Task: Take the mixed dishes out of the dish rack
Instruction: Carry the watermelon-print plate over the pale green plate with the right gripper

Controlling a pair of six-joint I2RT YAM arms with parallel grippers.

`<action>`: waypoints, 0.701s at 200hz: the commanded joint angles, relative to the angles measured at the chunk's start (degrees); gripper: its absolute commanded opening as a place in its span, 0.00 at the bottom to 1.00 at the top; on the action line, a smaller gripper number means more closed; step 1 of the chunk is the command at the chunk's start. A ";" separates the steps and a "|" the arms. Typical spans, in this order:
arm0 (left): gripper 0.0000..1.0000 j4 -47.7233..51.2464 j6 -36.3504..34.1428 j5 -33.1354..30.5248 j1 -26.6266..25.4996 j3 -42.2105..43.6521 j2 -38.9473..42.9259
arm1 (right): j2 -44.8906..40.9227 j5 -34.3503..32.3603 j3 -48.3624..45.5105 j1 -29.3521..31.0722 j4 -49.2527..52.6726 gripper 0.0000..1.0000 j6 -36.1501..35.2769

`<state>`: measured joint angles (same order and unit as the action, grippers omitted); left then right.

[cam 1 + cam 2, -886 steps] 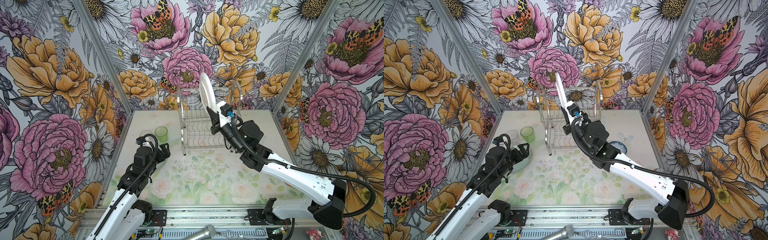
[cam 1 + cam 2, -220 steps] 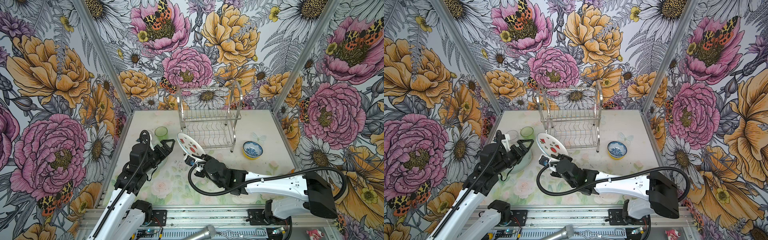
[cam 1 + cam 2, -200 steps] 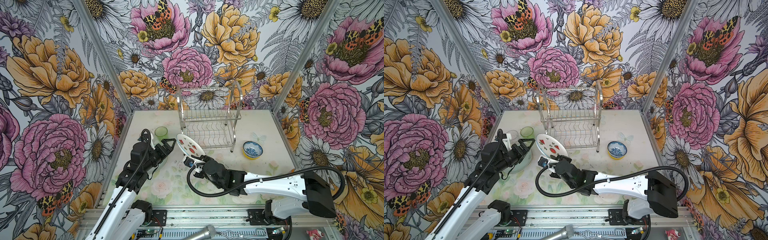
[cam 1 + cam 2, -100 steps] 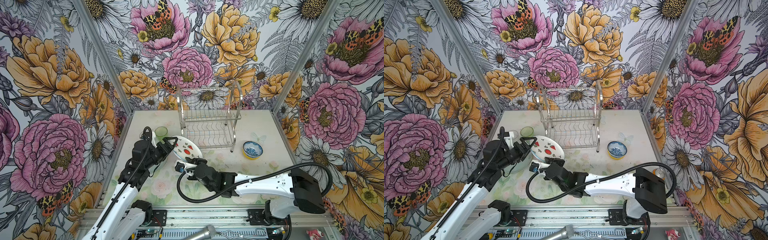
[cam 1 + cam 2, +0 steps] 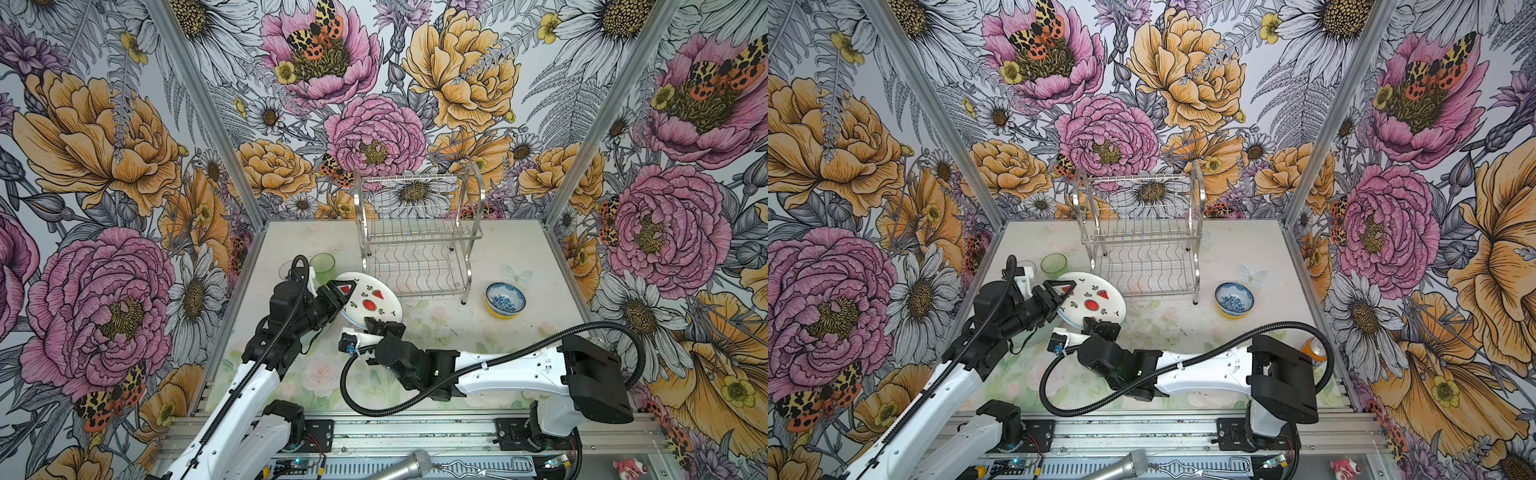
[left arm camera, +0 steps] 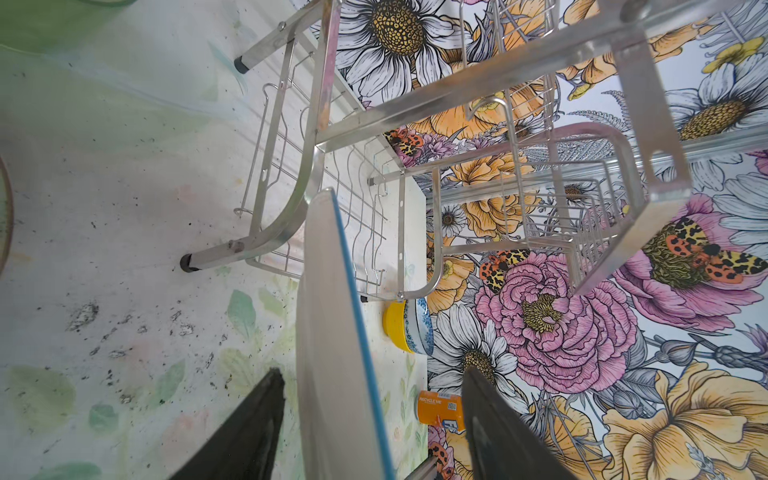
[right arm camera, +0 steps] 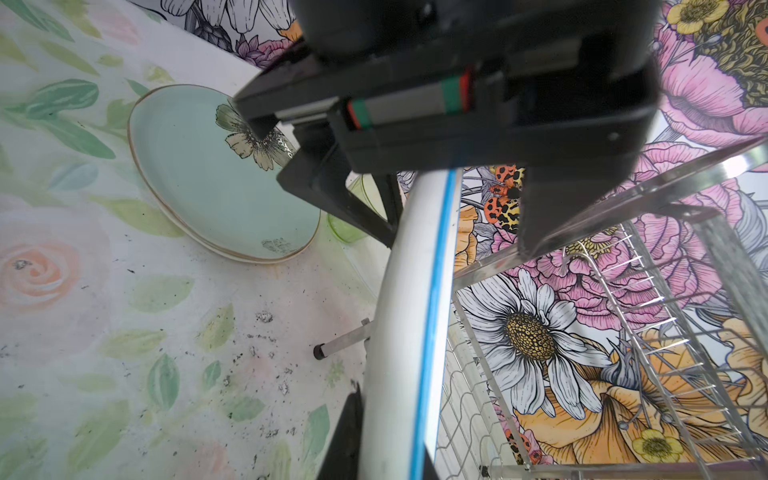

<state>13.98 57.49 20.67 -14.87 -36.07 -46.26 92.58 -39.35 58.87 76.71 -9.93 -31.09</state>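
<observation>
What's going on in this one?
The right gripper holds the watermelon plate tilted above the table, jaws shut on its near rim. The left gripper straddles the rim's left side with open jaws, so it looks like a handover. The rack is empty; bowl, tumbler and green plate sit on the table.

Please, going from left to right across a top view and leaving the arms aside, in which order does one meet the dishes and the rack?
In a top view: clear glass → green tumbler → watermelon plate → dish rack → blue-and-white bowl.
</observation>
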 commanded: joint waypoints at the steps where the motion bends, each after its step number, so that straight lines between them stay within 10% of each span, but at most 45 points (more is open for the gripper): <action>1: 0.60 -2.20 -0.12 0.18 -0.12 0.83 -0.23 | -0.82 -2.65 4.07 1.13 -7.59 0.00 -2.53; 140: 0.24 -5.45 0.43 3.99 4.10 3.71 0.21 | -0.75 -5.29 3.45 1.10 -7.91 0.09 -2.61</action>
<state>13.06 61.28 23.27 -12.12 -33.08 -46.30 94.21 -42.70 59.09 77.45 -9.61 -37.01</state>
